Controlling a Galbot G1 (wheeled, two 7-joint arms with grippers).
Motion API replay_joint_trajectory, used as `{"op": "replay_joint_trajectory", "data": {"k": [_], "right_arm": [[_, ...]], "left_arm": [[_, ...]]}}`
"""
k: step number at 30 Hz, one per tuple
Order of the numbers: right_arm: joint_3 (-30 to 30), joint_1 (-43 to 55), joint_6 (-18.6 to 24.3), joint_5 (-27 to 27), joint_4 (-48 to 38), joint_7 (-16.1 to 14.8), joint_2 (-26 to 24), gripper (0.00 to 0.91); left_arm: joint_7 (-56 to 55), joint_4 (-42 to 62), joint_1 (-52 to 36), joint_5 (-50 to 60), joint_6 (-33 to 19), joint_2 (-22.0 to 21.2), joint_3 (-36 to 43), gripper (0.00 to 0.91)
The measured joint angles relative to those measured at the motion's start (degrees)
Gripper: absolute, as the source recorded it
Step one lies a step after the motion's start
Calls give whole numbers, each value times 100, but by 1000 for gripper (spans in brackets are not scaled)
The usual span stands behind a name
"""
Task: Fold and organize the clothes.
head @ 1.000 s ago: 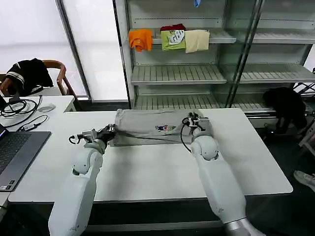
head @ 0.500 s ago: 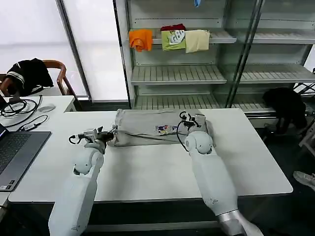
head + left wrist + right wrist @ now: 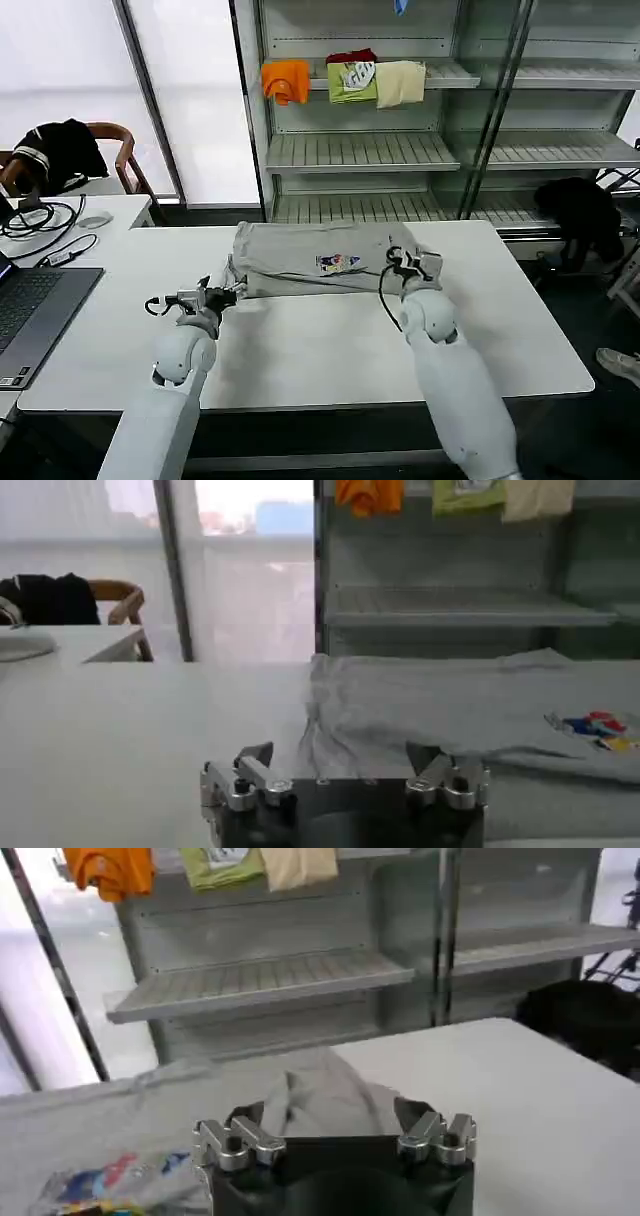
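A light grey T-shirt (image 3: 300,258) lies folded into a long band at the far middle of the white table (image 3: 320,350), its small multicoloured print (image 3: 337,263) facing up. My left gripper (image 3: 226,293) hovers open just off the shirt's left end. In the left wrist view the shirt (image 3: 450,705) lies ahead of the empty left gripper (image 3: 340,755). My right gripper (image 3: 415,262) is open at the shirt's right end. In the right wrist view the right gripper (image 3: 328,1116) has nothing between its fingers, with the shirt (image 3: 320,1098) just beyond them and the print (image 3: 110,1178) off to one side.
Behind the table stands a metal shelf unit (image 3: 360,150) with orange (image 3: 286,80), green (image 3: 352,80) and cream (image 3: 400,82) folded garments. A laptop (image 3: 30,310) and cables (image 3: 45,225) sit on the left desk. A black garment (image 3: 60,150) hangs on a chair.
Both grippers have let go of the shirt's ends and drawn back toward me. The left one moved nearer the table's front, and the shirt now lies flatter.
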Motion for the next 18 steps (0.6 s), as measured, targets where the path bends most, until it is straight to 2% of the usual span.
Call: {"op": "replay_joint_trajectory", "data": {"k": [9,18], "right_arm": [[-26,-288,-20,78,164,-46,-296,907],[-79,-344,-25,118,74,-97,-366,907]], "left_arm": [[-21,-33,57,57,0,7,10,907],[-5,107,31,64,0,19,-11,907]]}}
